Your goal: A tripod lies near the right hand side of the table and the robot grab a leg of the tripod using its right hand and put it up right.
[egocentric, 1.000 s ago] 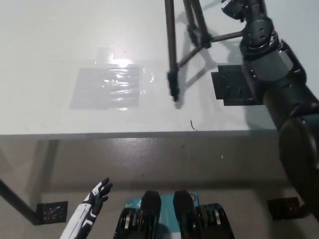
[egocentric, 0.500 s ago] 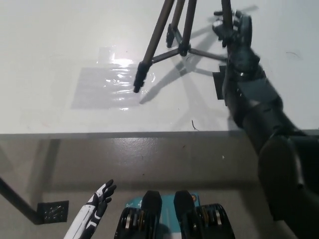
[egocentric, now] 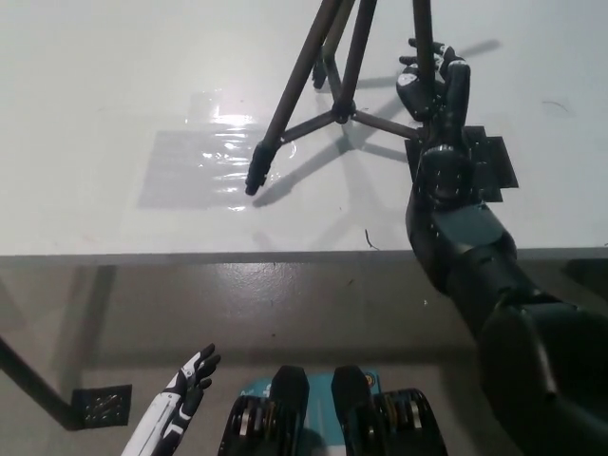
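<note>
On the white counter (egocentric: 114, 114), seen from the head camera, the tripod (egocentric: 337, 100) is tilted up, its legs splayed and its top out of sight beyond the upper edge. The black right hand (egocentric: 429, 85) has its fingers wrapped around the rightmost leg. The nearest leg runs from the upper middle down and left to a foot (egocentric: 253, 180) at the edge of a glossy clear sheet (egocentric: 204, 161). Thin braces meet at a hub (egocentric: 340, 111) between the legs. A black square pad (egocentric: 475, 166) lies flat under the right wrist.

The tripod's long axis appears to rise steeply toward the camera, leaning away to the top of the picture, feet pointing down at the counter; I cannot tell whether every foot touches.

My judgement is that the main risk is tipping: only one leg is held, so if the hand lets go before all feet bear, the weight could swing it over. The foot by the glossy sheet could also slide, and the grip might twist round the thin leg.

Low at the picture's left, below the counter edge, the white left hand (egocentric: 190, 375) rests with fingers spread, holding nothing.
</note>
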Controlling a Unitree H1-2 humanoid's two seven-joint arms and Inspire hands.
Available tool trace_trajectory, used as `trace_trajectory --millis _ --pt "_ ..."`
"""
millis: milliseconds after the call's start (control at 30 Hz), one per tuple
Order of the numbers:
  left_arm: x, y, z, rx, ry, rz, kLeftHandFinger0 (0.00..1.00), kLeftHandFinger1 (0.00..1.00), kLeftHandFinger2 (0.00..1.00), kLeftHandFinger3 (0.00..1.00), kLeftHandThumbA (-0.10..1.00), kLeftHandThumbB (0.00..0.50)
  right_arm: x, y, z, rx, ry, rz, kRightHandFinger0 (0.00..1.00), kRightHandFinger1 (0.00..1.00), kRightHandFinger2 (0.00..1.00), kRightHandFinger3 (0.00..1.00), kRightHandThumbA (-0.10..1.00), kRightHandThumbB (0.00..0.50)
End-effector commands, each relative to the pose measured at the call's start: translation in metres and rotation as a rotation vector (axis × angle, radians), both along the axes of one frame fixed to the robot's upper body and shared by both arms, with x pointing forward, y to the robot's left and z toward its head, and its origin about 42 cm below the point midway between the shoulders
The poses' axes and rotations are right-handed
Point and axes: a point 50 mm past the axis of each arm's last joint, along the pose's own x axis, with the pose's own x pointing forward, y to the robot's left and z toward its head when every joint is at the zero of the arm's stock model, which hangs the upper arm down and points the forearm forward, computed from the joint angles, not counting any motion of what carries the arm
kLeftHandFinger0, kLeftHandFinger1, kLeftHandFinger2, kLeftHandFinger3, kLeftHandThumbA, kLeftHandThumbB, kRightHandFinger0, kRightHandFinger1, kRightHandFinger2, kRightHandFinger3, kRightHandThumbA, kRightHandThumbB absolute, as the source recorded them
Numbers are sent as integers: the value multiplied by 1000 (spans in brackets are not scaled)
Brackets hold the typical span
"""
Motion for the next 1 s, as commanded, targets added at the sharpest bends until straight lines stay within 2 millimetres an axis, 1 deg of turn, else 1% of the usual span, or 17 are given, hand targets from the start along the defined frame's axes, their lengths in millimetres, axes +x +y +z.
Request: trace_trajectory --millis 0,67,100,133,167,200,233,267,300,333,367,533,667,800,833,933,967 --pt "1 2 9 9 -56 -12 1000 1000 1000 1000 1000 417 -3 -1 -4 -12 -40 -1 0 104 495 542 -100 132" --pt "1 2 10 12 -59 -16 1000 1000 1000 1000 1000 410 -2 -2 -2 -52 -44 21 0 105 479 469 -68 141" --pt "1 2 10 14 -54 -17 1000 1000 1000 1000 1000 415 -2 -3 -2 -70 -53 35 61 210 569 523 -33 166" --pt "2 2 9 11 -53 -17 1000 1000 1000 1000 1000 418 -1 -4 -2 -91 -56 64 230 374 684 604 158 216" --pt "2 2 9 9 -51 -18 1000 1000 1000 1000 1000 420 0 -5 -2 -98 -60 104 394 548 839 763 263 275" --pt "2 2 9 9 -51 -18 1000 1000 1000 1000 1000 421 0 -5 -2 -104 -59 142 602 725 987 988 446 396" --pt "2 2 8 9 -52 -17 1000 1000 1000 1000 1000 421 1 -5 -2 -111 -53 179 654 740 942 1000 522 413" --pt "1 3 8 7 -53 -19 1000 1000 1000 1000 1000 419 1 -5 -3 -119 -45 216 773 904 1000 1000 592 459" --pt "1 3 9 11 -52 -22 1000 1000 1000 1000 1000 419 2 -6 -4 -88 -35 262 943 1000 1000 1000 605 485" --pt "1 3 10 12 -53 -22 1000 1000 1000 1000 1000 419 2 -6 -4 -82 -29 285 1000 1000 1000 1000 639 497" --pt "1 3 10 12 -53 -23 1000 1000 1000 1000 1000 420 2 -7 -4 -86 -25 300 1000 1000 1000 1000 699 500" --pt "1 3 10 10 -57 -24 1000 1000 1000 1000 1000 411 5 -13 -2 -87 -16 385 1000 1000 1000 1000 747 500" --pt "2 5 9 11 -59 -21 1000 1000 1000 1000 1000 408 7 -18 1 -109 -13 410 1000 1000 1000 1000 829 500" --pt "-3 4 5 -5 -57 -27 1000 1000 1000 1000 1000 412 8 -26 4 -52 -32 430 1000 1000 1000 1000 875 500" --pt "-5 4 5 2 -48 -22 1000 1000 1000 1000 1000 426 9 -28 8 -34 -53 444 1000 1000 1000 1000 909 500" --pt "-11 3 3 5 -33 -15 1000 1000 1000 1000 1000 434 7 -36 29 28 -175 498 1000 1000 1000 1000 868 500" --pt "-12 3 3 9 -26 -13 1000 1000 1000 1000 1000 430 4 -39 45 30 -249 508 1000 1000 1000 1000 886 500"
